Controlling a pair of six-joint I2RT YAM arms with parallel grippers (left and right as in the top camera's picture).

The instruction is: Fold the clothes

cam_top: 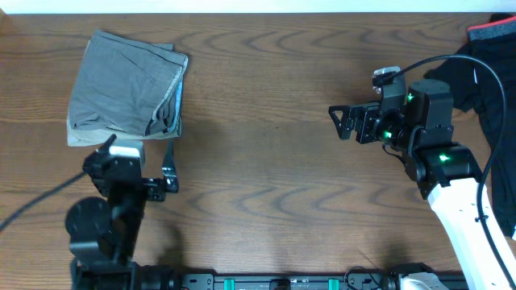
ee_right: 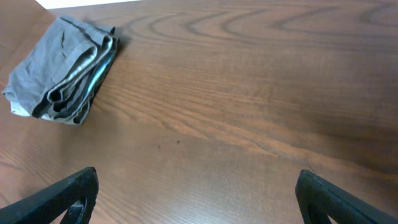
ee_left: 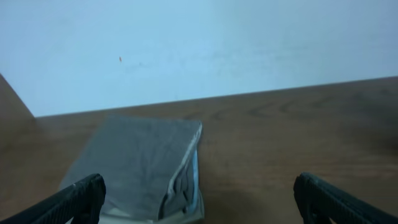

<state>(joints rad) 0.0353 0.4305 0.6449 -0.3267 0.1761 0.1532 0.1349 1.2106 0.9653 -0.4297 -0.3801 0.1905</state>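
- Overhead view: I count one piece done. The grey garment (cam_top: 125, 84) lies folded into a compact stack at the table's (cam_top: 274, 177) far left corner, layered edges facing right.
- One piece is left, by my judgement. A dark garment (cam_top: 484, 48) with a red-and-grey band sits in a loose heap at the far right corner. It runs down the right edge and partly out of frame, with no crease or flat panel that I can see.
- The left fingers (cam_top: 139, 153) are spread wide and hold nothing, just nearside of the grey garment. The left wrist camera shows both tips low in frame with the fold between and beyond them, not touching it.
- The right fingers (cam_top: 340, 121) are also apart and empty. They point towards the table's middle, away from the dark heap that lies beside and behind that arm. Through the right wrist camera I see only bare wood and the grey stack far across.
- I'd put the job at roughly halfway, if these two are all there is. I cannot tell whether more cloth lies past the right edge.
- What remains, as I read it, is to draw the dark garment onto the open middle, spread it flat, then fold it. Neither arm is placed for that yet.
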